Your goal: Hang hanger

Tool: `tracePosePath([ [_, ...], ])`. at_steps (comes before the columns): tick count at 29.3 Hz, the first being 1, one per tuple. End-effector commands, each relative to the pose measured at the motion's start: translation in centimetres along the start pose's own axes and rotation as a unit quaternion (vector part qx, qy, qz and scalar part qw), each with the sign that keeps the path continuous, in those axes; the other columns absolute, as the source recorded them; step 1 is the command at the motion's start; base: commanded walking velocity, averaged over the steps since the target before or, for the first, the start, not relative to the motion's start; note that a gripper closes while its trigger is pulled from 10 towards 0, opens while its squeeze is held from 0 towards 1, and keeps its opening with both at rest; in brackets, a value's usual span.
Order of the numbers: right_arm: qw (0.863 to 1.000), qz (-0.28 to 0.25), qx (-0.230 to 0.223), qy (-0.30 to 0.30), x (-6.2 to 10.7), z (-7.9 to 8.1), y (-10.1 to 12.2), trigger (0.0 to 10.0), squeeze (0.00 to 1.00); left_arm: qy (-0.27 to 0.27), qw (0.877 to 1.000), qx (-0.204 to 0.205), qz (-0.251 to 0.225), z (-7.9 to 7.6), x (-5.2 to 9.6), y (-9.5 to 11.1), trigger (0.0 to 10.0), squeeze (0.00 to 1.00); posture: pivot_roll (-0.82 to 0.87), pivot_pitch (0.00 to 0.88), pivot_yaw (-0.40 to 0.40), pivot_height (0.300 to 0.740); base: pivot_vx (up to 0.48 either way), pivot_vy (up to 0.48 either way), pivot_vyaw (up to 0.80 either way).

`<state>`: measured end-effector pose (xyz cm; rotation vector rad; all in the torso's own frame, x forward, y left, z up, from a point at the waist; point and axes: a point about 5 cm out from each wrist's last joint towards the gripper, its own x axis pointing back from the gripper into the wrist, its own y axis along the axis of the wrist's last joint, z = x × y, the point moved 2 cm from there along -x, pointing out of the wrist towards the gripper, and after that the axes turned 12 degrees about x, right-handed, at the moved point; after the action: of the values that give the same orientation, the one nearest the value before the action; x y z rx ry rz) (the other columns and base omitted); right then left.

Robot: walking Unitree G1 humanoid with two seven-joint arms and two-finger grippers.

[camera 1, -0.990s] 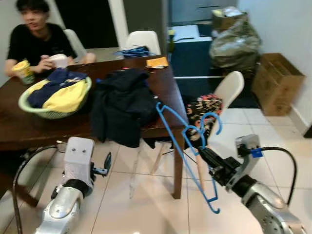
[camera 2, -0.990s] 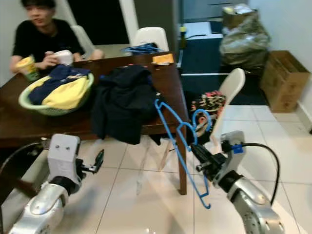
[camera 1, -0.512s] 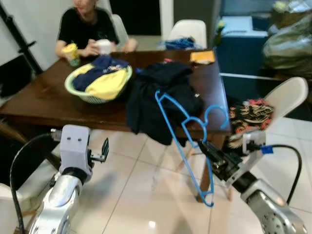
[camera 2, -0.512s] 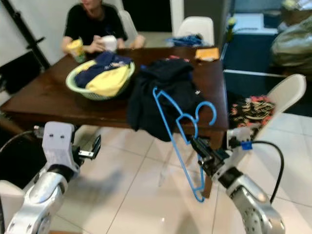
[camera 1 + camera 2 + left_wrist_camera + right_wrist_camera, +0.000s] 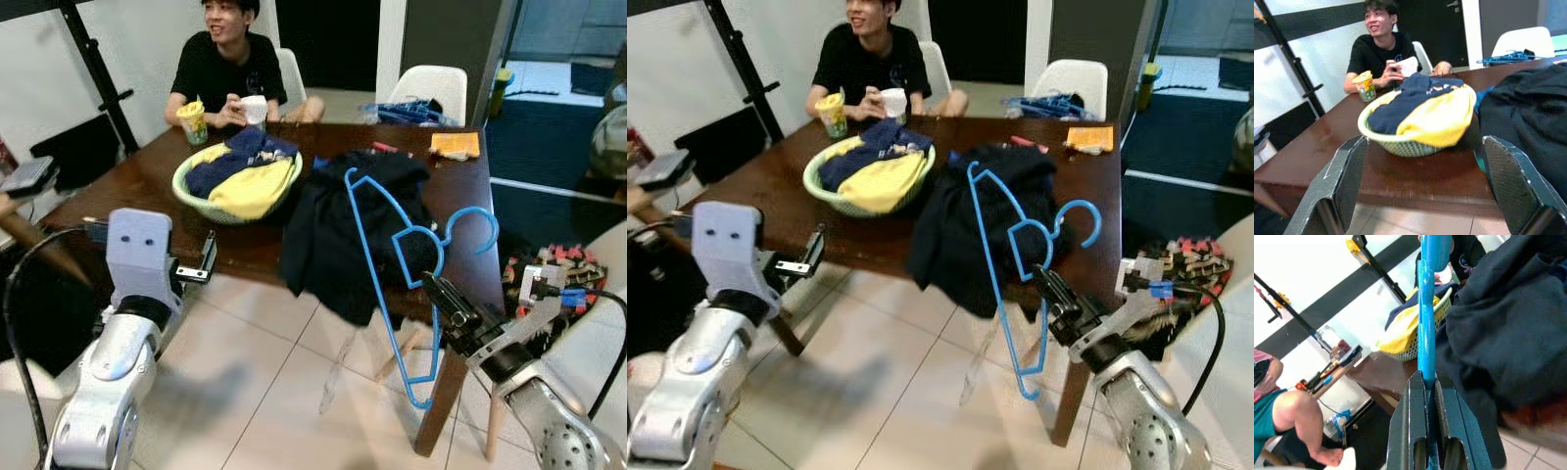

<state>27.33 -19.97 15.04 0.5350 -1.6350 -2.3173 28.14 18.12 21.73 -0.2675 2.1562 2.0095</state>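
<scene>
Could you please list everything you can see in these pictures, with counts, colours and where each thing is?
hanger: one, blue, held up in front of the table edge
table: one, dark brown wood
basket: one, pale green, on the table, holding blue and yellow clothes
dark garment: one, navy-black, draped over the table's near edge
chairs: two, white, at the far side
person: one, black shirt, seated at the far side
right gripper: shut on the hanger
left gripper: open, near the table edge

The right gripper (image 5: 438, 291) is raised, fingers pinched together; the left gripper (image 5: 208, 257) is raised, fingers spread.
</scene>
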Motion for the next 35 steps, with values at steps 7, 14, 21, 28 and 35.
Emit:
tracePosePath([
  [7, 1.000, 0.000, -0.022, 0.007, -0.3, 0.4, -0.2, 10.0, 0.00, 0.004, 1.000, -0.008, -0.004, 0.8, -0.5, 0.7, 10.0, 0.00, -0.05, 0.014, 0.078, 0.740, 0.480, 0.000, 0.00],
  [14, 1.000, 0.002, -0.030, 0.002, -0.3, 0.1, -0.2, 10.0, 0.00, -0.007, 1.000, 0.000, -0.021, 0.7, -1.3, 2.0, 10.0, 0.00, -0.05, 0.016, 0.078, 0.740, 0.480, 0.000, 0.00],
  [21, 1.000, 0.002, -0.031, 0.000, -0.4, 0.1, -0.2, 10.0, 0.00, -0.015, 1.000, 0.011, -0.019, 0.5, -1.5, 2.3, 10.0, 0.00, -0.05, 0.019, 0.076, 0.740, 0.453, 0.000, 0.00],
  [28, 1.000, 0.004, -0.030, 0.000, -0.4, 0.1, -0.2, 10.0, 0.00, -0.061, 0.998, 0.014, 0.016, -0.5, -1.6, 1.1, 10.0, 0.00, -0.05, 0.029, 0.071, 0.740, 0.042, 0.000, 0.00],
  [35, 1.000, 0.007, -0.029, -0.001, -0.5, 0.0, -0.2, 10.0, 0.00, -0.050, 0.997, -0.004, 0.064, 0.5, -1.7, -0.7, 10.0, 0.00, -0.05, 0.030, 0.073, 0.740, 0.000, 0.000, 0.00],
])
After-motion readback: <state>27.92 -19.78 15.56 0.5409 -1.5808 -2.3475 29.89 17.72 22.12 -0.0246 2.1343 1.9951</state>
